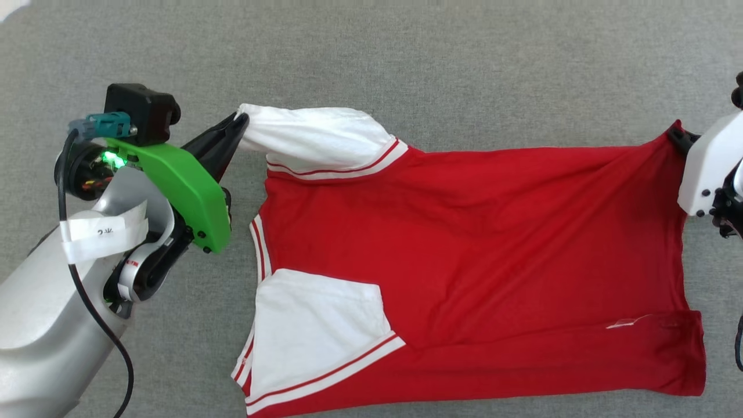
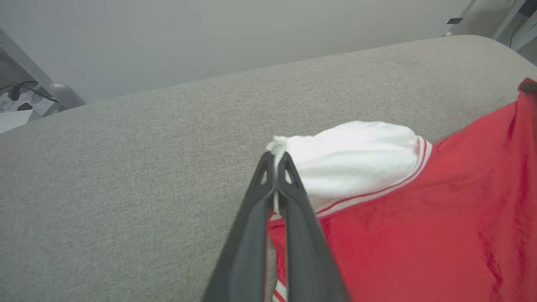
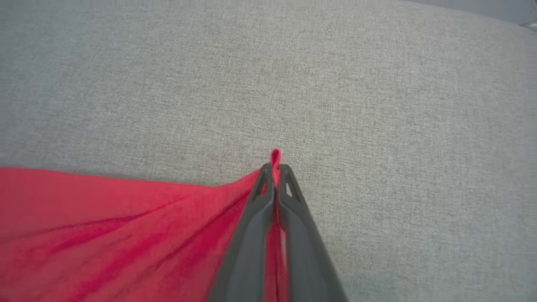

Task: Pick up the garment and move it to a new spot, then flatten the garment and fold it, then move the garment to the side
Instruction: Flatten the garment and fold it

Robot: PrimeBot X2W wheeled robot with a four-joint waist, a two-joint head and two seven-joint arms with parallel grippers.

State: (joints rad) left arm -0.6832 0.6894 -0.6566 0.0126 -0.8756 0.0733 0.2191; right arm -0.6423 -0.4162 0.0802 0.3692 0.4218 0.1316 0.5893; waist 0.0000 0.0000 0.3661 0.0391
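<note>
Lying across the grey padded surface (image 1: 406, 69), the garment (image 1: 476, 232) is pinched at a sleeve by the left gripper (image 1: 238, 122) and a hem corner by the right gripper (image 1: 677, 137), likely for flattening.

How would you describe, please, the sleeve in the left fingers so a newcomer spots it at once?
On the grey fabric surface lies a red jersey T-shirt with white short sleeves. Its farther sleeve is pinched at the tip by the dark fingers of the left gripper. Unlike the flat nearer sleeve, it is drawn to a point.
</note>
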